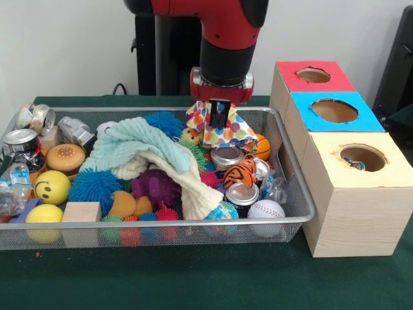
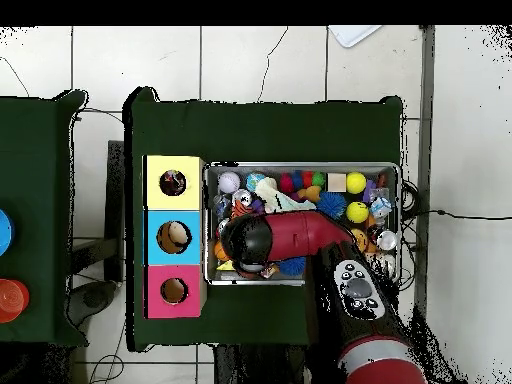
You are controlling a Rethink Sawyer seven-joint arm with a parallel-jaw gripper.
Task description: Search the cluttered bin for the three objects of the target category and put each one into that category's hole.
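A green table (image 1: 193,284) stood on a white tiled floor (image 2: 270,65), with a white wall (image 1: 64,45) behind it. On the table sat a wire basket (image 1: 293,187), crowded with toys and scraps. Just beside the basket stood a row of three wooden boxes: a red-topped box (image 1: 293,81) farthest back, a blue-topped box (image 1: 361,119) in the middle and a yellow-topped box (image 1: 393,168) nearest, each with a round hole in its top.

Inside the basket lay a pale green towel (image 1: 139,145) over a cream cloth (image 1: 193,190), spiky blue balls (image 1: 93,187), a smiley yellow ball (image 1: 51,187), a toy burger (image 1: 64,157), a wooden block (image 1: 80,212), crushed tin cans (image 1: 22,142), a baseball (image 1: 266,210) and a tiger-striped ball (image 1: 241,173).

The gripper (image 1: 219,119) hung over the back of the basket, its fingers closed on a polka-dot cloth (image 1: 222,132) lifted above the other things.
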